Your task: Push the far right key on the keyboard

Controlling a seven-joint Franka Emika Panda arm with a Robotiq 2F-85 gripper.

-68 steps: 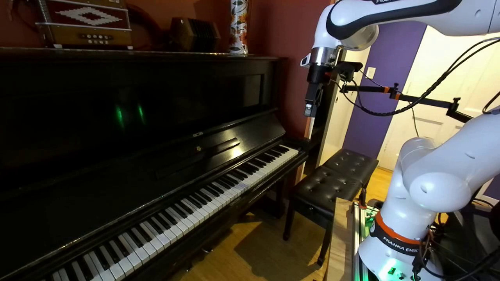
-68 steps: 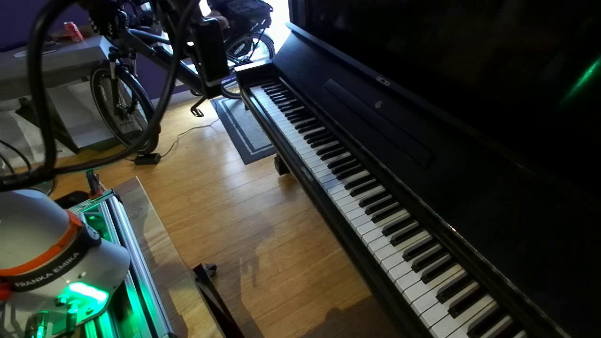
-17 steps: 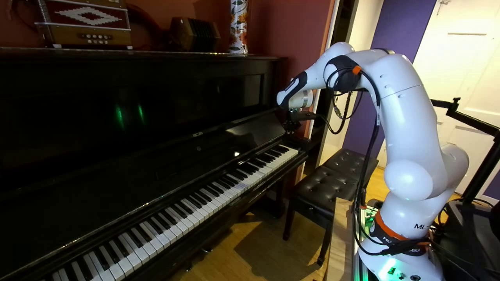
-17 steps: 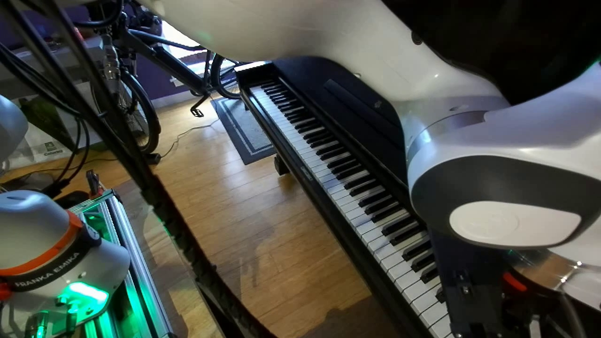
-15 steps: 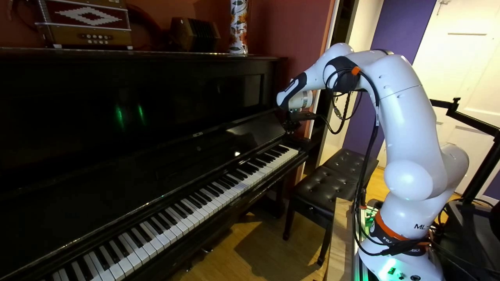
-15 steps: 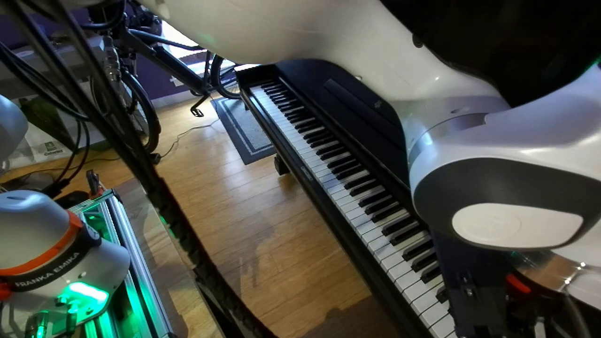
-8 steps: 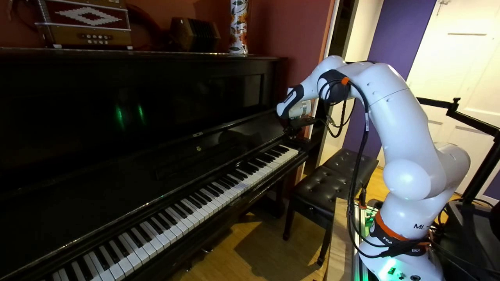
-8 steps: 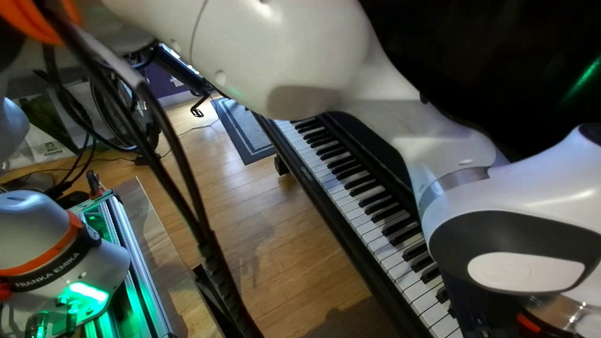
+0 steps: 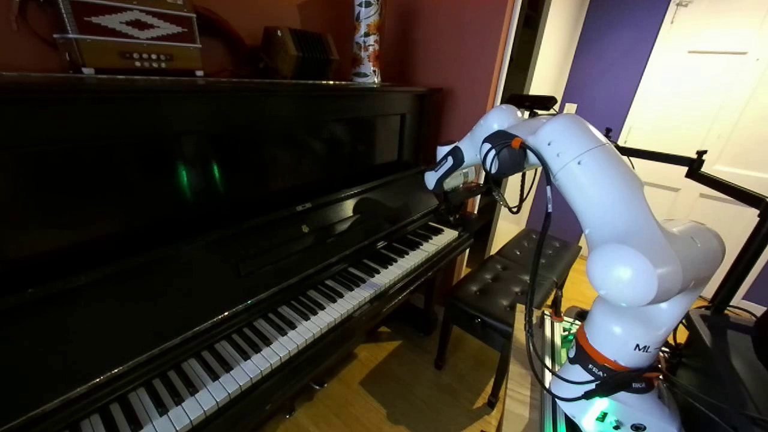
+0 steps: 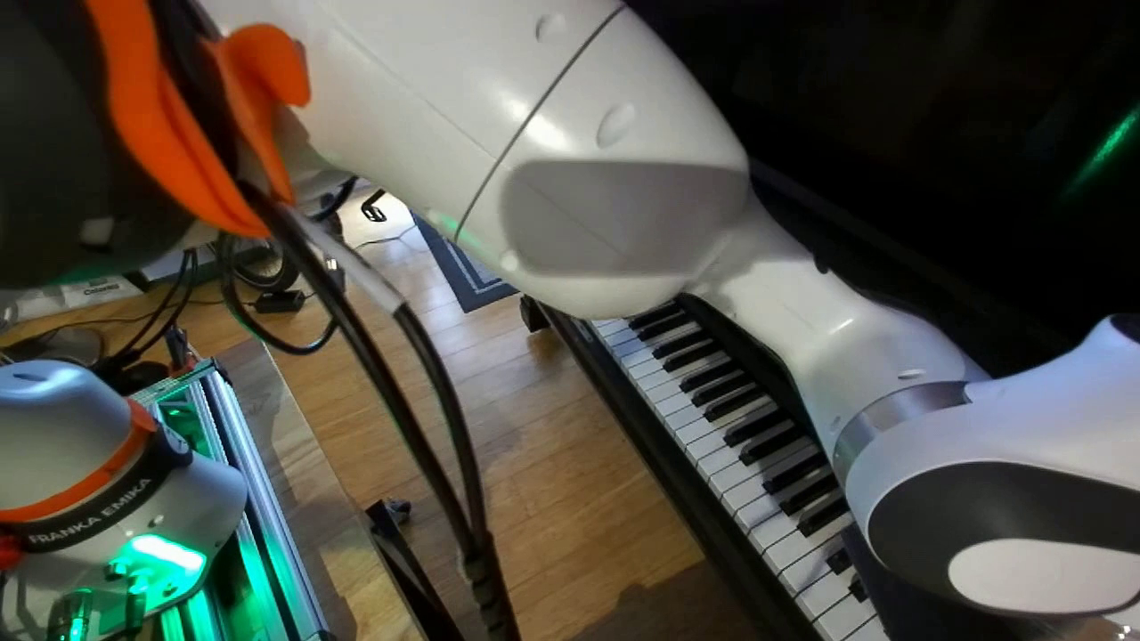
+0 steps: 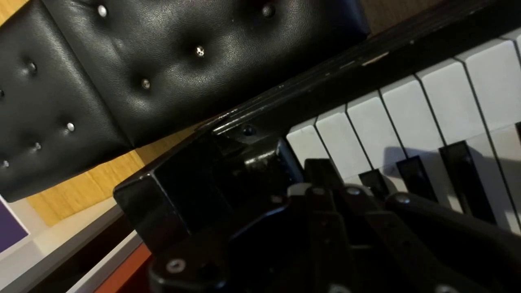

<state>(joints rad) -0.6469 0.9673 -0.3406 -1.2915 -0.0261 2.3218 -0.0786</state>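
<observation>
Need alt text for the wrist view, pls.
A black gripper, jaws shut, covers part of the far right key of a piano keyboard, at the left end of the row here; whether it touches the key can't be told. The keyboard runs off toward the right edge, and a padded black bench fills much of the upper left.

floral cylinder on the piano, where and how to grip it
Grip the cylinder around its body above the base, probably level from the keyboard side: it looks slim, upright and straight-sided, with nothing in front. Its top is out of frame.
</observation>
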